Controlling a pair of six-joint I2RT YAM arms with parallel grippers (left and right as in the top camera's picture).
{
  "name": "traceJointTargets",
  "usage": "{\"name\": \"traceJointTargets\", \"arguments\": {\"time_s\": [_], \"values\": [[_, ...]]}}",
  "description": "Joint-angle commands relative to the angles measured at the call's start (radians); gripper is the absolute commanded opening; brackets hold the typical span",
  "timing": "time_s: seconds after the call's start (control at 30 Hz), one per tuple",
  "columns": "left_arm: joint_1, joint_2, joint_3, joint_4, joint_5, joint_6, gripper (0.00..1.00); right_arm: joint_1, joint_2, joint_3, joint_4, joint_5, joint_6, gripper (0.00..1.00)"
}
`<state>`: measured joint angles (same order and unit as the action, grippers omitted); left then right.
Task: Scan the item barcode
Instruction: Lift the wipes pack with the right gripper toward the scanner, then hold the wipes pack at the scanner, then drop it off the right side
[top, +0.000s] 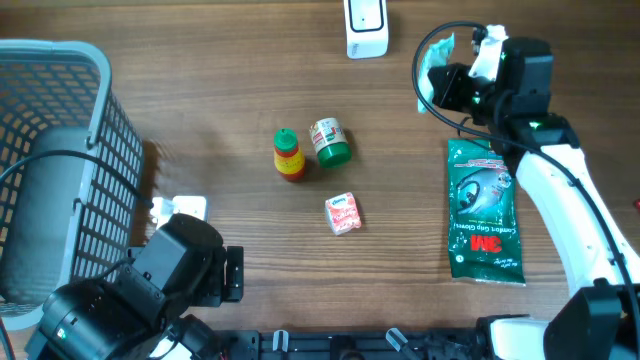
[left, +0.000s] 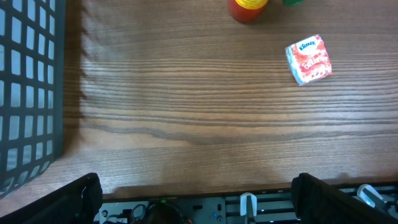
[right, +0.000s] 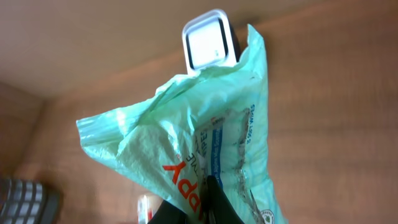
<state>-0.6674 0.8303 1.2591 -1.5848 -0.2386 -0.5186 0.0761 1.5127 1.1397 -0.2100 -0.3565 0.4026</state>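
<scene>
Overhead, the green packet (top: 438, 52) barely shows; close-up, the right hand (right: 208, 198) clenches it.

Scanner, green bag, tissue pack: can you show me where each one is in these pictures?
scanner (right: 209, 45): right wrist view, on its pale front window.
green bag (right: 186, 134): right wrist view, on its crumpled middle.
tissue pack (left: 309, 60): left wrist view, on its red top face.

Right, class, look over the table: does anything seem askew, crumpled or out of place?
The pale green packet pinched in the right gripper is badly crumpled, sagging before the scanner. The green-capped jar seems to lie on its side. Nothing looks spilled.
</scene>
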Motion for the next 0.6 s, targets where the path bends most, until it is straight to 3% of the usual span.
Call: {"name": "traceJointTargets", "arguments": {"time_s": [0.0, 0.17, 0.4, 0.57], "values": [[-0.003, -0.004, -0.003, 0.002, -0.009, -0.017, 1.00, 0.040, 0.071, 0.019, 0.132, 0.025, 0.024, 0.05], [-0.003, -0.004, -0.003, 0.003, -0.009, -0.017, 1.00, 0.108, 0.261, 0.142, 0.267, 0.189, 0.025, 0.05], [-0.003, -0.004, -0.003, 0.002, -0.009, -0.017, 1.00, 0.153, 0.713, 0.654, 0.280, 0.212, 0.016, 0.05], [-0.003, -0.004, -0.003, 0.003, -0.009, -0.017, 1.00, 0.197, 0.872, 0.820, 0.286, 0.301, 0.000, 0.05]]}}
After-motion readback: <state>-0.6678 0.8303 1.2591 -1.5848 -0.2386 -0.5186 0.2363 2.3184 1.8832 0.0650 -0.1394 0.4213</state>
